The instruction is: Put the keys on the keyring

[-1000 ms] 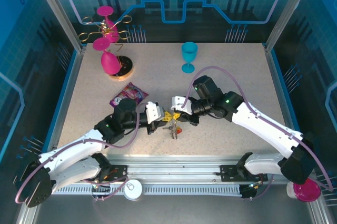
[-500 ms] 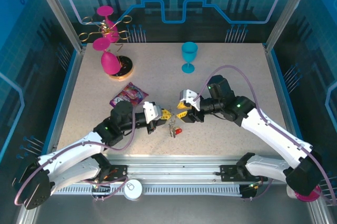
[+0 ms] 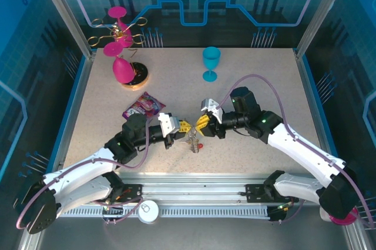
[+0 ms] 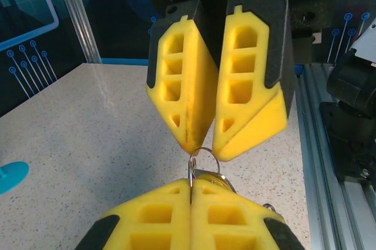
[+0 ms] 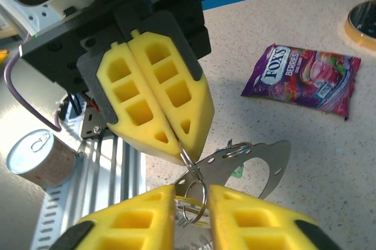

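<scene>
Yellow on yellow over the table (image 3: 264, 85): both claws meet nose to nose. The left gripper (image 4: 191, 194) is clenched, pads pressed flat together, pinching a small silver ring (image 5: 193, 195) at its tips and holding it up off the surface. The right gripper (image 5: 192, 196) sits opposite with its pads parted and the ring in the gap between them; I cannot tell whether they press on it, but they are not squeezed together.

Below the two claws a little metal bunch, the keys (image 3: 192, 142), dangles with a red clip (image 3: 200, 145) just beside it. The right wrist view adds a flat silver plate (image 5: 252, 162) and a green tag (image 5: 237, 172) behind the ring.

My read is mid-job: the ring is presented and steadied. Whether any key is already threaded is too small to tell, so the threading looks like what is left.
</scene>
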